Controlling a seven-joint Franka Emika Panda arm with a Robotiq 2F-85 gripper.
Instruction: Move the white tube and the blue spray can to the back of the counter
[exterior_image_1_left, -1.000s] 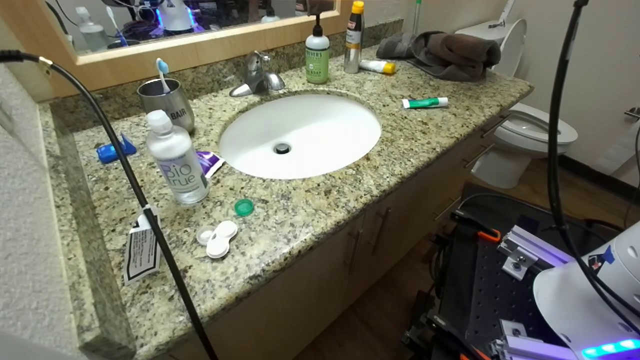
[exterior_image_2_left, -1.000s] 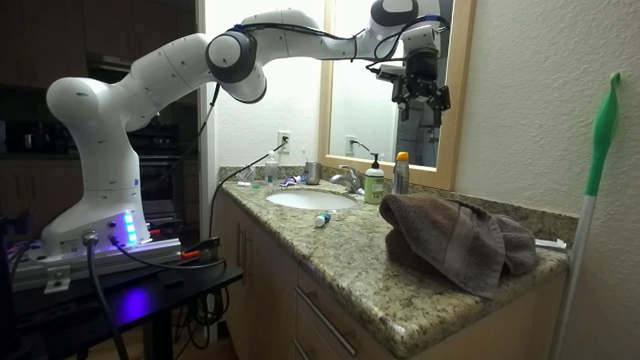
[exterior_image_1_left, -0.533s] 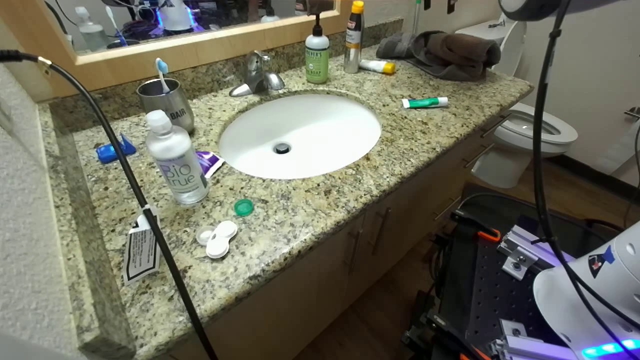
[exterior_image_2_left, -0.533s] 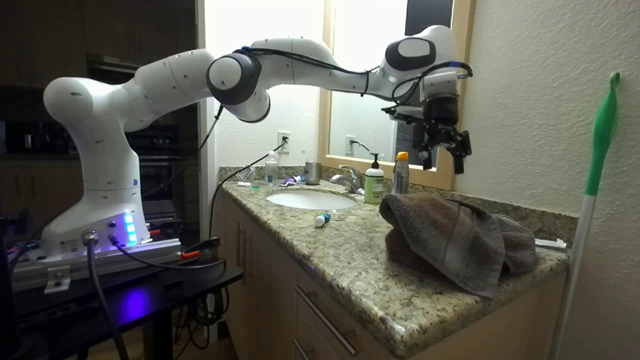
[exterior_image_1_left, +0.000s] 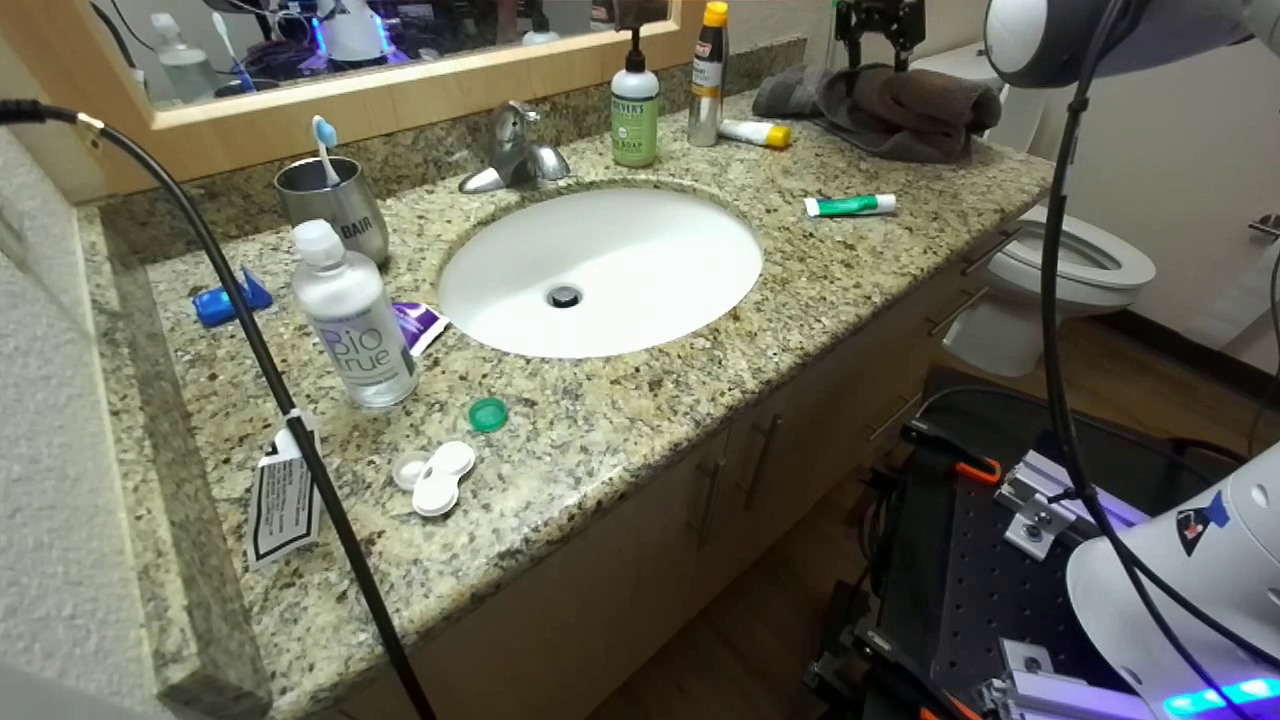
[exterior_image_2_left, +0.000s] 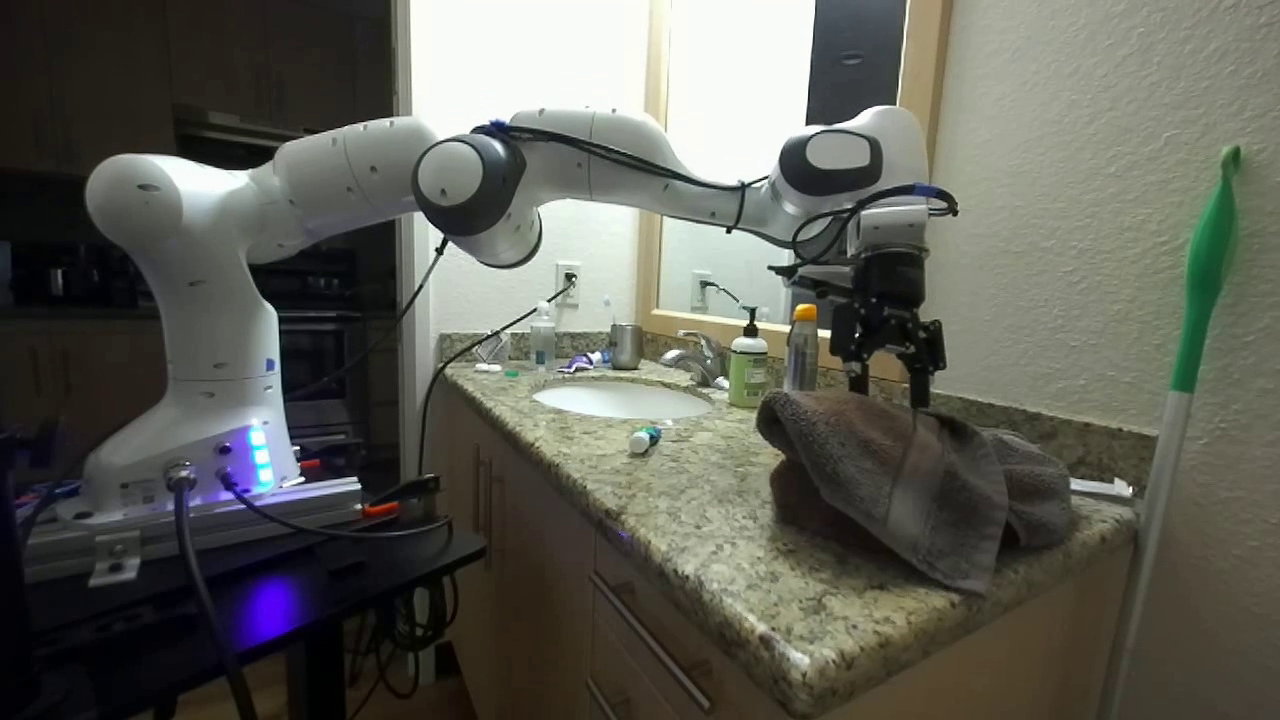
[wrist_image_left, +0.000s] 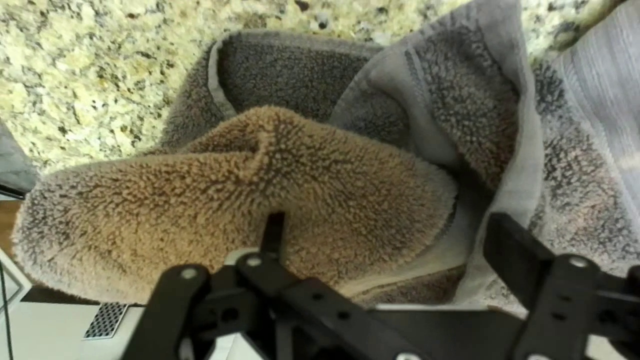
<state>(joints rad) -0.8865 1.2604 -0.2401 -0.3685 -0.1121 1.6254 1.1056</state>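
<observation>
The blue spray can (exterior_image_1_left: 706, 90), dark above and silver below with a yellow cap, stands upright at the back of the counter (exterior_image_1_left: 620, 420); it also shows in an exterior view (exterior_image_2_left: 801, 350). The white tube (exterior_image_1_left: 745, 132), with a yellow cap, lies beside the can's base; its print is too small to read, and it is hidden in the view across the towel. My gripper (exterior_image_2_left: 888, 385) points down with its fingers apart at the top of the grey-brown towel. In the wrist view the gripper (wrist_image_left: 387, 225) is open over the towel's folds, with nothing held.
The crumpled towel (exterior_image_2_left: 900, 480) lies on the counter near its end. A green soap bottle (exterior_image_1_left: 634, 115) stands beside the can. A small green tube (exterior_image_1_left: 850, 205) lies in front of them. The sink (exterior_image_1_left: 600, 270), Biotrue bottle (exterior_image_1_left: 355, 320) and steel cup (exterior_image_1_left: 335, 210) are farther along.
My gripper has come down from high in front of the mirror to the towel, shifting slightly toward the counter's end. The can, tube and other counter items have not moved.
</observation>
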